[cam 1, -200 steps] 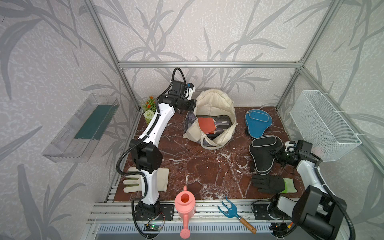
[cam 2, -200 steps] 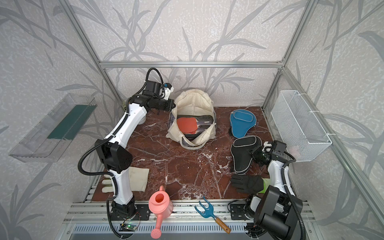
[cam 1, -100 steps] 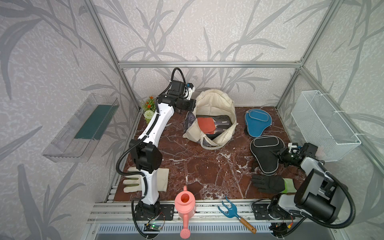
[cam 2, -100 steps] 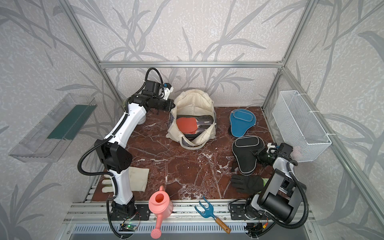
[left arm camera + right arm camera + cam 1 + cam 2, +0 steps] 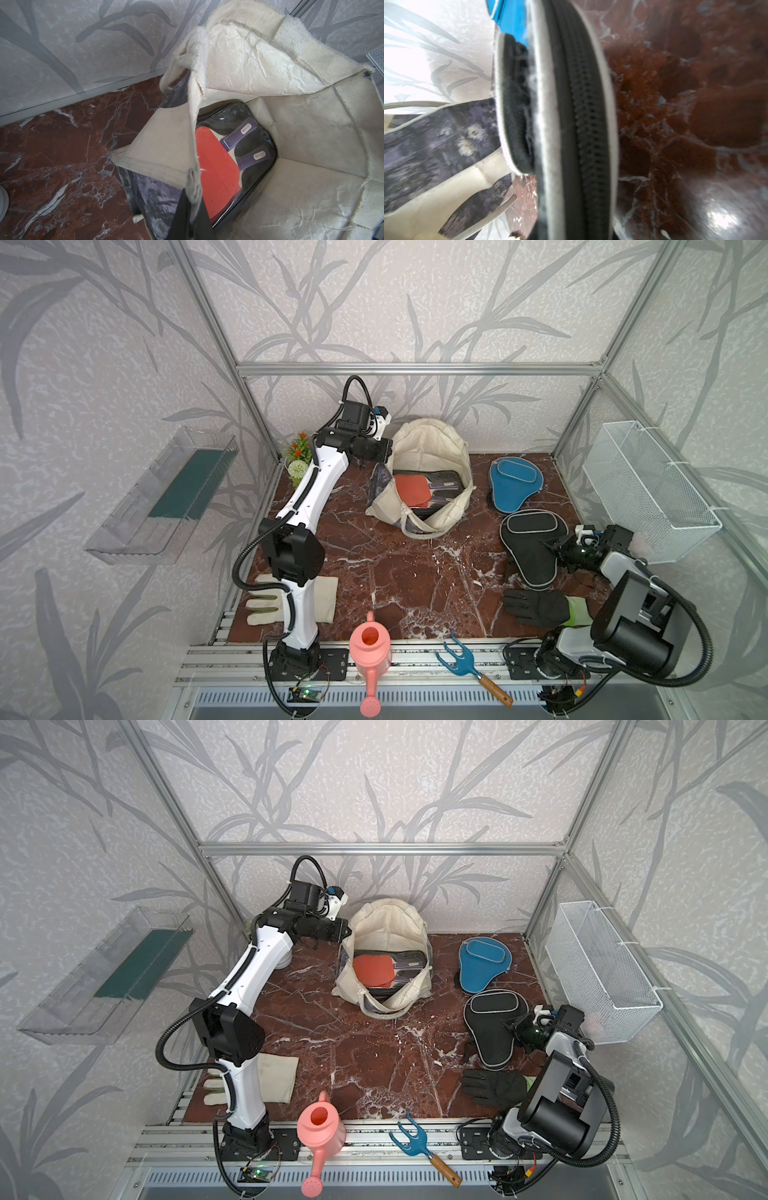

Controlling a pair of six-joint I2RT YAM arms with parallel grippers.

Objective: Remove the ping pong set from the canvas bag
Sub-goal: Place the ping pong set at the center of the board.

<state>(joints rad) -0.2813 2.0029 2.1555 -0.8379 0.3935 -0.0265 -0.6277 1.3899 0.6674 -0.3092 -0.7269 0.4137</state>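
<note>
Inside, the crinkled canvas bag (image 5: 301,135) holds a glossy rectangular paddle case (image 5: 255,143).

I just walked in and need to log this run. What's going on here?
The left gripper pinches the rim of the canvas bag, holding it open. Inside lies a clear-fronted case of paddles, not yet taken out. The right gripper sits at the edge of a black paddle case lying on the table beside a blue paddle case, its jaws seemingly slightly apart. Two cases are out; one is in the bag.
</note>
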